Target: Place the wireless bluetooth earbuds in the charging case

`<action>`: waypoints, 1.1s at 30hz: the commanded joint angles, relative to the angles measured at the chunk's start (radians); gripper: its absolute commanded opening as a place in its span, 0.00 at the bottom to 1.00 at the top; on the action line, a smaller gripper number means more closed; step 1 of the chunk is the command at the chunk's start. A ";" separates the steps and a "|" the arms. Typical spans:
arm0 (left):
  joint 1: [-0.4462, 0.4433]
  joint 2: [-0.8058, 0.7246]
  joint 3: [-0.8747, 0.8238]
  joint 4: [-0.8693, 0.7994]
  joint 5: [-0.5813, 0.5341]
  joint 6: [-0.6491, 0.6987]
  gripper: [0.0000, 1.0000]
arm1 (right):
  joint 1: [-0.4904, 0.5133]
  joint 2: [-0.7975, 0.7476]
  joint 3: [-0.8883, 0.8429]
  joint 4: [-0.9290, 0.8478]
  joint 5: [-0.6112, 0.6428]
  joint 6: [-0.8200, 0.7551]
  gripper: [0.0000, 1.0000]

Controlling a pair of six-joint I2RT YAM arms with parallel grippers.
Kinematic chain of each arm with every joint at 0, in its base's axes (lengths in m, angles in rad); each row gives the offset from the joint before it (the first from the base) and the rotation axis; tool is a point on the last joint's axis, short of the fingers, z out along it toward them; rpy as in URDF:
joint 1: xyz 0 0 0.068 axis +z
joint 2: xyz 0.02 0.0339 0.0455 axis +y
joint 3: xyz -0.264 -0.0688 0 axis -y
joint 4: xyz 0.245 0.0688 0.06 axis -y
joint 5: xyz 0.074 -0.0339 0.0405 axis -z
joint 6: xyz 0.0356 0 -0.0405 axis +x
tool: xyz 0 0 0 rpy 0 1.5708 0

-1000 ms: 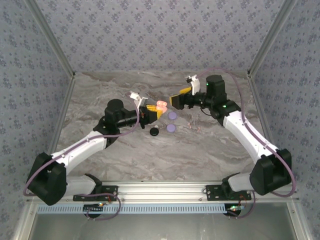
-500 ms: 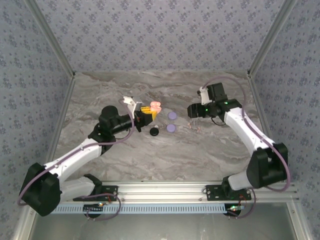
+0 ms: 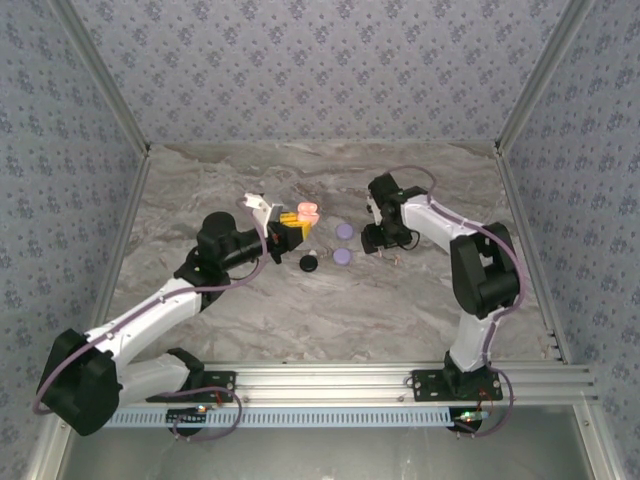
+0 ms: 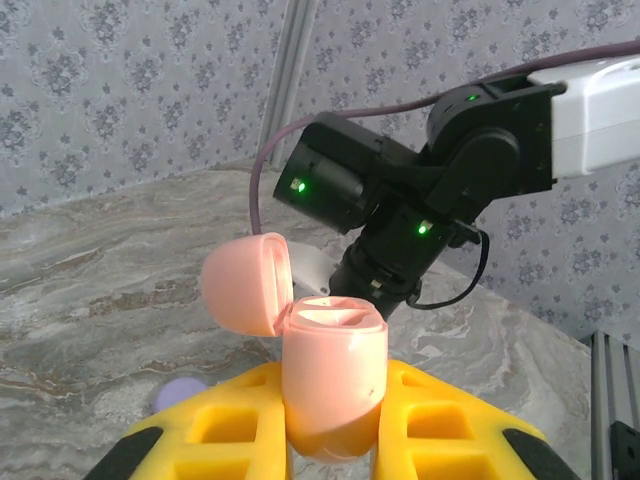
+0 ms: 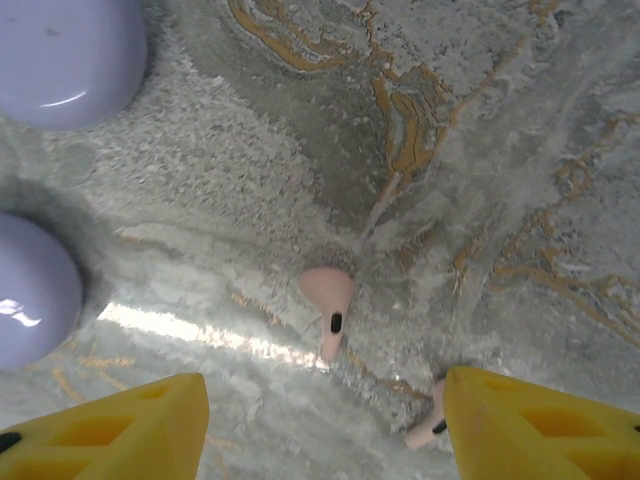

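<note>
The left end effector (image 3: 290, 229) is clamping the pink charging case (image 4: 333, 375) upright, lid (image 4: 245, 282) open for loading; the right end effector (image 5: 325, 412), jaws apart, is straddling a pink earbud (image 5: 327, 296) lying near the middle of the bench (image 5: 500, 140).

The left gripper (image 4: 333, 400) has yellow fingers (image 4: 215, 430); the charging case (image 4: 333, 380) between them is salmon pink, its lid (image 4: 246, 283) the same pink. The right gripper (image 5: 325, 378) has yellow fingers (image 5: 120, 430) too. Between these lies a pale pink earbud (image 5: 327, 295) with 1 black dot; a 2nd earbud (image 5: 425, 432), also pink, is just beside 1 finger. Beyond the other finger are 2 glossy lavender discs (image 5: 60, 50). The table (image 5: 500, 150) is grey marble with ochre veins.
</note>
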 commanded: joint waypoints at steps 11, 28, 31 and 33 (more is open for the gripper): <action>-0.007 -0.059 -0.005 -0.032 -0.034 0.033 0.00 | 0.021 0.142 0.102 -0.044 0.058 -0.018 0.49; -0.008 -0.081 -0.001 -0.065 -0.053 0.050 0.00 | 0.024 0.159 0.080 -0.063 0.046 -0.010 0.27; -0.008 -0.085 -0.001 -0.063 -0.052 0.048 0.00 | 0.027 0.130 0.075 -0.043 0.046 -0.013 0.23; -0.008 -0.087 -0.002 -0.057 -0.049 0.046 0.00 | 0.029 0.083 0.062 -0.020 0.049 -0.020 0.20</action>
